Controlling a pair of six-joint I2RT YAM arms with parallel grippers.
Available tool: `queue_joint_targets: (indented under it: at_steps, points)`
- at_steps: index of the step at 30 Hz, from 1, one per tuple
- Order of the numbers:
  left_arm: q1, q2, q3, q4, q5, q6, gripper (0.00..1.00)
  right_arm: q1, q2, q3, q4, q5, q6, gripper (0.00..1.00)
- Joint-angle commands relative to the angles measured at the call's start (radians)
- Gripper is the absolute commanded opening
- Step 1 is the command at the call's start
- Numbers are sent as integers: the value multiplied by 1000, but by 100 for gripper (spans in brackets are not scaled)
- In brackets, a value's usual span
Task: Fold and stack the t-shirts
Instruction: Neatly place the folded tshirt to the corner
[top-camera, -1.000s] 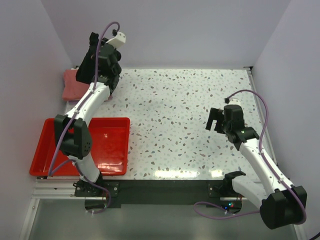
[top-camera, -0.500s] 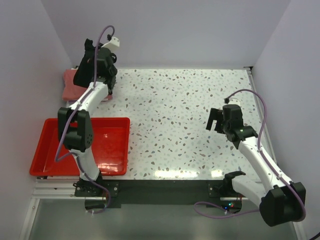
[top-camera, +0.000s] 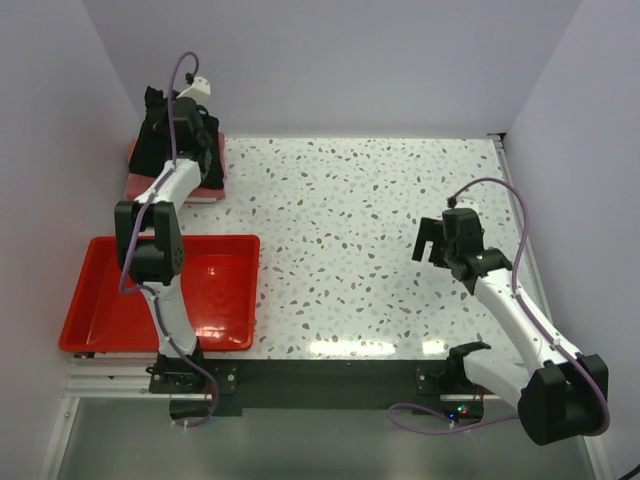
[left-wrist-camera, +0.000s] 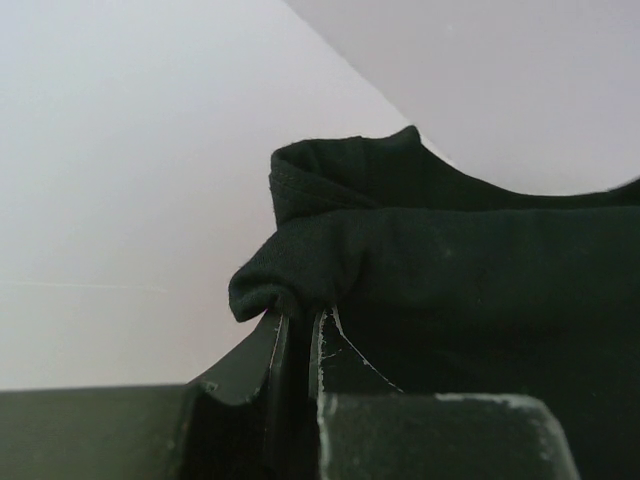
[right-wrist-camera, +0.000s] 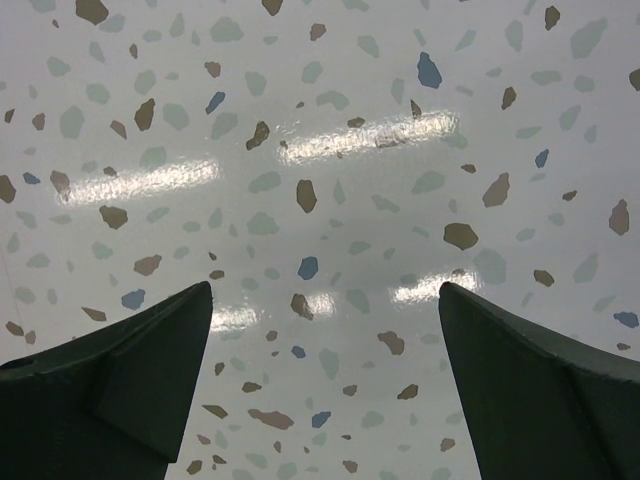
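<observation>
Black cloth fills the left wrist view: the black t-shirt (left-wrist-camera: 450, 260) is bunched into a thick fold, and the left pincer (left-wrist-camera: 297, 322) is clenched on that fold. Its two fingers are pressed nearly together, with the fabric pinched between them and bulging over their tips. From above, the left arm reaches to the far left corner of the counter (top-camera: 350, 220), and the dark shirt sits over the salmon-pink t-shirt (top-camera: 213, 170). The pink one lies folded flat there, with its edges showing on both sides of the black cloth. Whether the black shirt rests on the pink one or hangs just above it cannot be told. Nearer the arm bases, at the counter's left edge, is the red tray (top-camera: 100, 300). Well apart on the right side, the right pincer (right-wrist-camera: 325, 287) hovers over bare speckled counter. Its fingers are spread wide and hold nothing.
</observation>
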Motion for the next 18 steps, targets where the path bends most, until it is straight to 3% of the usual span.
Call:
queue_joint_targets:
  at_steps: [1, 5, 7, 8, 11, 18]
  points:
    - [28, 33, 54, 183, 3, -35, 0, 0, 5, 23, 18, 44, -3, 99]
    - [68, 77, 85, 232, 0, -60, 3, 0, -5, 8, 26, 59, -3, 99]
    - [82, 102, 109, 234, 3, -92, 17, 0, -16, 3, 31, 68, 0, 99]
    - [90, 109, 119, 240, 6, -104, 44, 0, -21, -2, 34, 69, 0, 99]
    - [93, 131, 137, 243, 10, -125, 100, 0, -25, 3, 35, 64, 1, 99]
    - [90, 82, 169, 78, 28, -294, 100, -1, -33, 12, 24, 39, 4, 99]
